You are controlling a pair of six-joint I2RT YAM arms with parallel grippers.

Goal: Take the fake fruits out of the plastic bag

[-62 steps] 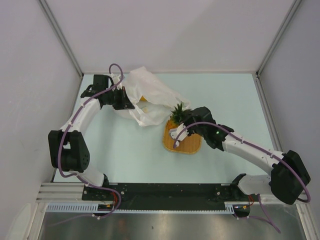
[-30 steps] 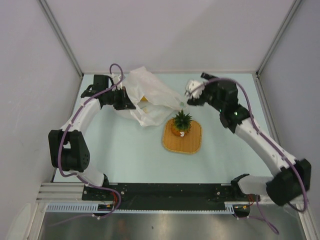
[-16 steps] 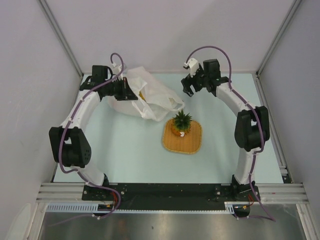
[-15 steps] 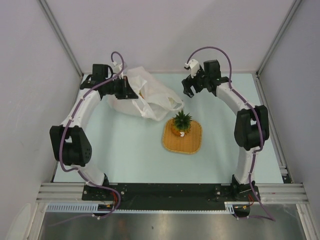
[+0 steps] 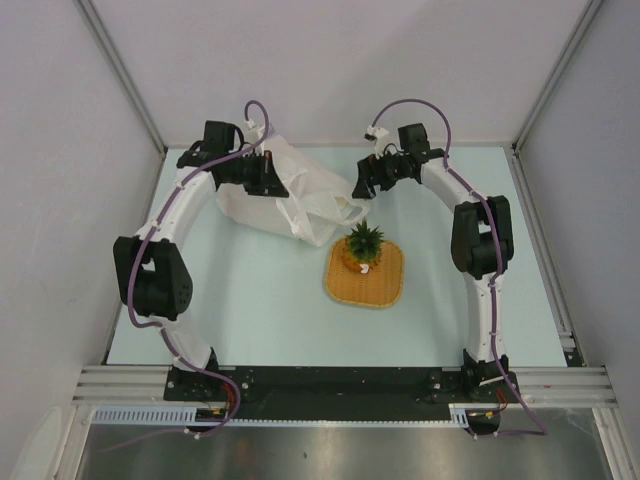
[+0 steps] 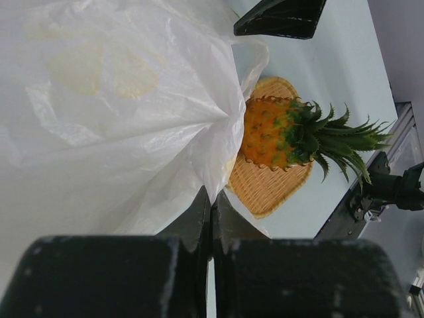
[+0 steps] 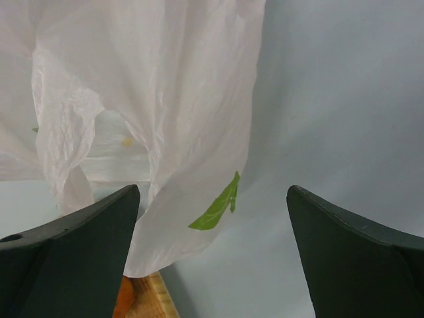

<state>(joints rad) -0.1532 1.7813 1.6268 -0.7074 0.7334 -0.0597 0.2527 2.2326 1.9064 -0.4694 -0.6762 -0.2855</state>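
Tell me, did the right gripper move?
Yes. The right gripper was over the tray; now it is past the tray's far edge, at the bag.

The pale blue-green worktop [image 5: 250,290] carries two things directly. The crinkled white plastic bag [image 5: 300,195] rests toward its far left, and the flat orange woven tray [image 5: 388,285] lies nearer the middle, just beside the bag's near corner.
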